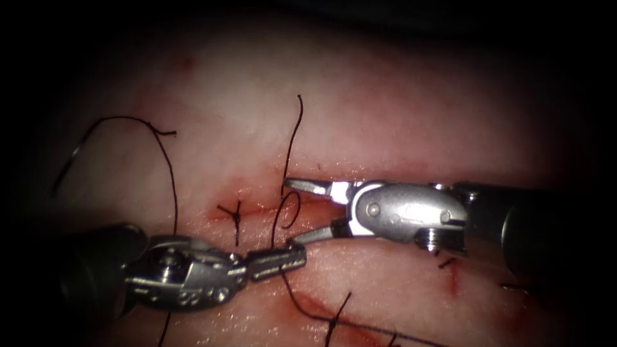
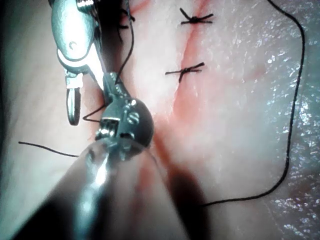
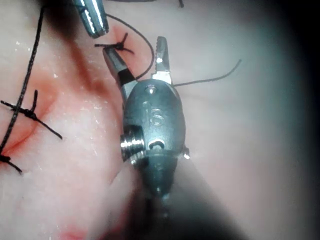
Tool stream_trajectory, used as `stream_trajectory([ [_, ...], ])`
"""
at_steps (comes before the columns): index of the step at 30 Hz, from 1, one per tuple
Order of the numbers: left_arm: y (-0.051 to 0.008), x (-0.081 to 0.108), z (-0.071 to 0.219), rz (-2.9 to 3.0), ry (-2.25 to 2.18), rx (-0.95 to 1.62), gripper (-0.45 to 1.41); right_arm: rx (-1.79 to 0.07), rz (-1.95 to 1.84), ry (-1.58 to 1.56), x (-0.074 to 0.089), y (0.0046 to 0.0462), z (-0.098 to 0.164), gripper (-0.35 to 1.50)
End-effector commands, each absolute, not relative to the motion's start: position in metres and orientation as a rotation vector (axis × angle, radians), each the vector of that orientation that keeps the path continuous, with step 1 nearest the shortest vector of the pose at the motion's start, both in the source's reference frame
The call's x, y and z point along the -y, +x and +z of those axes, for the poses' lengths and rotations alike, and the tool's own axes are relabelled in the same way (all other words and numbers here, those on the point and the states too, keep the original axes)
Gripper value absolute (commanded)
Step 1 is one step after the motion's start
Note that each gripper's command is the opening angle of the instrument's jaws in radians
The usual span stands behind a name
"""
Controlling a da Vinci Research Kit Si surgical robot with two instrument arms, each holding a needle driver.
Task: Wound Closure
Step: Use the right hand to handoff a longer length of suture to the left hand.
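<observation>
Tissue, endoscope view: tissue point(image 1: 398, 109), cut point(image 1: 257, 209) across its middle; left tool point(image 1: 276, 260) clamped on thread point(image 1: 277, 225) for tension; right tool point(image 1: 308, 212) spread around the loop.
Left wrist view: stitches point(image 2: 185, 72) hold the cut.
Right wrist view: right tool point(image 3: 140, 57) apart, empty.
Needle: cannot tell where.

The left hand point(image 1: 292, 257) lies below the thread loop point(image 1: 289, 209), the right hand point(image 1: 297, 212) beside it.

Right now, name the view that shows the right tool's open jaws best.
The endoscope view: the right tool lies side-on, jaws spread wide, holding nothing, the thread looping between them. The right wrist view shows them end-on; the left wrist view less plainly.
</observation>
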State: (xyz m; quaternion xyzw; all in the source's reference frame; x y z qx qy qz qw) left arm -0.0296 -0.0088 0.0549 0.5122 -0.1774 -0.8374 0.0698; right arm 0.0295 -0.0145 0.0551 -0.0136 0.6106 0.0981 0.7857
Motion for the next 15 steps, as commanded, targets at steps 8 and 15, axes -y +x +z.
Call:
stream_trajectory([
  [8, -0.0301, 0.0085, 0.0554, -2.52, 1.538, 0.534, -0.45, -1.324, 0.223, -0.071, 0.0143, 0.0314, 0.0557, 0.61],
  [15, -0.0302, 0.0082, 0.0556, -2.527, 1.532, 0.535, -0.45, -1.237, 0.223, -0.074, 0.0151, 0.0315, 0.0558, -0.35],
])
